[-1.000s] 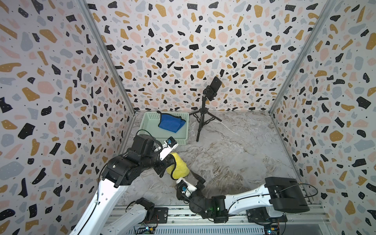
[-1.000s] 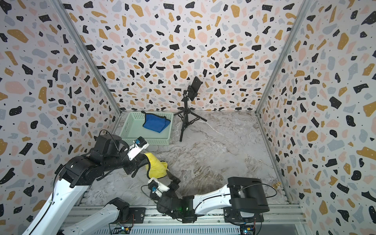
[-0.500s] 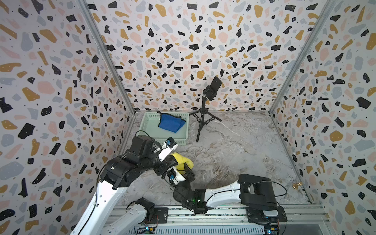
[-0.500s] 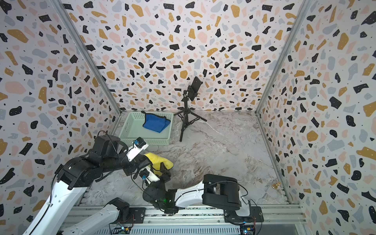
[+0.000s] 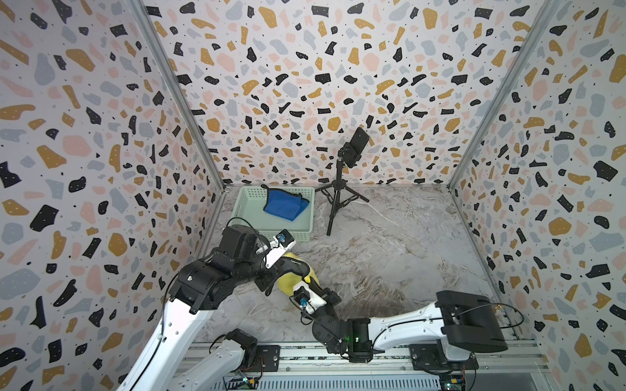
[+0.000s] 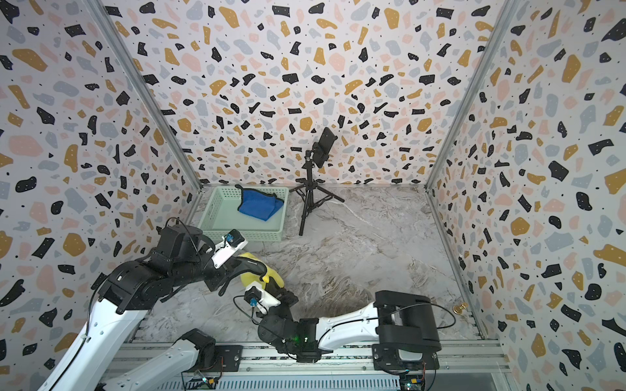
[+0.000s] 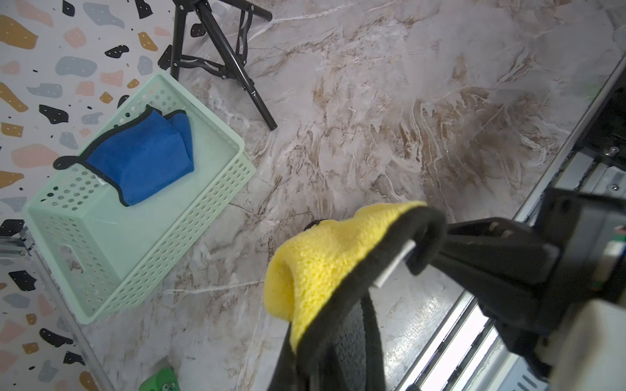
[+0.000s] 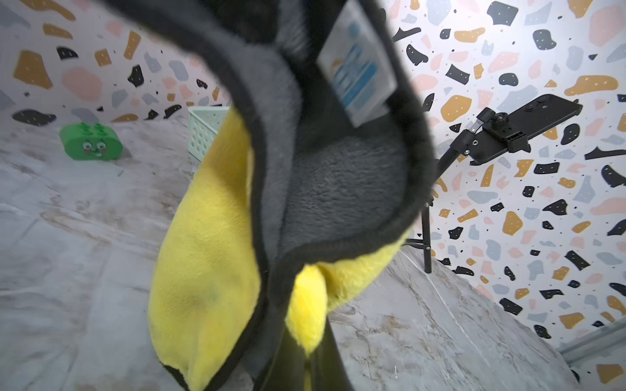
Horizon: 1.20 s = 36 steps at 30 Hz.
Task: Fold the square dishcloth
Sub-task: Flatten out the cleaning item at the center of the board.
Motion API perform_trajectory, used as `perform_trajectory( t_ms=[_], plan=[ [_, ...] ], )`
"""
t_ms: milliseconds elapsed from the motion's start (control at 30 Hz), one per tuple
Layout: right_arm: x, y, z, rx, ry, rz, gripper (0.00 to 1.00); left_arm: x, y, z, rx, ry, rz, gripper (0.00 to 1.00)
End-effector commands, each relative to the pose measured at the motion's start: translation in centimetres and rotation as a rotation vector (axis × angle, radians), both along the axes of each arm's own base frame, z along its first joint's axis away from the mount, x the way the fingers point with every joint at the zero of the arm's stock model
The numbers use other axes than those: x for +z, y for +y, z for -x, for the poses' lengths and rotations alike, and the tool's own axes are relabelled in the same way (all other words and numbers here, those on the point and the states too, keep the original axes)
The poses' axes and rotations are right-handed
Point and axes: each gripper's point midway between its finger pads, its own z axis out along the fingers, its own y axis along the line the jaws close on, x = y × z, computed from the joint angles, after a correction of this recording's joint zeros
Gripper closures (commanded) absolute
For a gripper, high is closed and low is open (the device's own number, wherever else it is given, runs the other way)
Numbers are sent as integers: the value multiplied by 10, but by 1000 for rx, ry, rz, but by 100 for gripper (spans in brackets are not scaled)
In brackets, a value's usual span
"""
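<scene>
Marble table (image 5: 406, 257) first: it's mostly bare right of the middle, and that's where I want this laid out. Basket (image 7: 203, 216) sits in the back left corner with a blue cloth (image 5: 284, 206) in it, and the tripod (image 5: 335, 199) stands just beside it by the back edge.

My dishcloth (image 8: 203, 254), yellow on one face and grey on the other, is bunched up and hanging near the front edge, left of the middle, in front of the basket. I can't tell whether its lower end brushes the table.

Left gripper (image 5: 298, 267) has its jaws closed on the black-trimmed edge, with cloth draped over the fingers. Right gripper (image 5: 307, 282) is clamped on a yellow fold by the trim, very near the left's hold. So both are gripping the one cloth.

My read: this is the spreading step, no fold made yet. I'd draw the two holds apart along the trim until it goes taut, keep them level, then lower it flat. The right pinch looks like a fold, not a corner, so the sheet may hang skewed; worth checking.

Green brick (image 8: 90, 145) by the left edge is clear of my path. The white label (image 8: 359, 74) on the grey face marks which edge I'm on.
</scene>
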Motion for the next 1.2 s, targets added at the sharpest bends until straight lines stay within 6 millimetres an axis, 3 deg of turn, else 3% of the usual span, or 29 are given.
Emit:
perform_trajectory(
  t_ms=[0, 200, 367, 533, 667, 767, 833, 900, 1067, 1167],
  plan=[
    [-7, -11, 1, 34, 68, 27, 100, -1, 1, 0, -33, -28, -33, 100],
    [-2, -33, 4, 58, 125, 33, 100, -7, 7, 13, -89, -25, -82, 100],
    [21, -64, 12, 105, 202, 5, 100, -12, 21, 24, -124, -49, -162, 100],
    [34, -92, 34, 182, 330, 41, 100, -17, 19, 66, -273, 25, -151, 100],
    [48, -105, 63, 275, 406, 58, 100, -2, 13, 107, -404, 75, -77, 100],
    [51, -114, 74, 320, 475, 49, 100, 6, 4, 124, -486, 106, -19, 100],
    [56, -120, 69, 303, 476, 47, 100, -2, -1, 116, -498, 129, -20, 100],
    [49, -127, 54, 250, 511, 58, 100, -17, -7, 95, -483, 147, -51, 100],
    [-38, -148, -6, 36, 815, 123, 100, -82, -20, 8, -402, 124, -263, 100],
    [-78, -158, -39, -79, 923, 148, 100, -125, -24, -33, -395, 96, -431, 100]
  ],
)
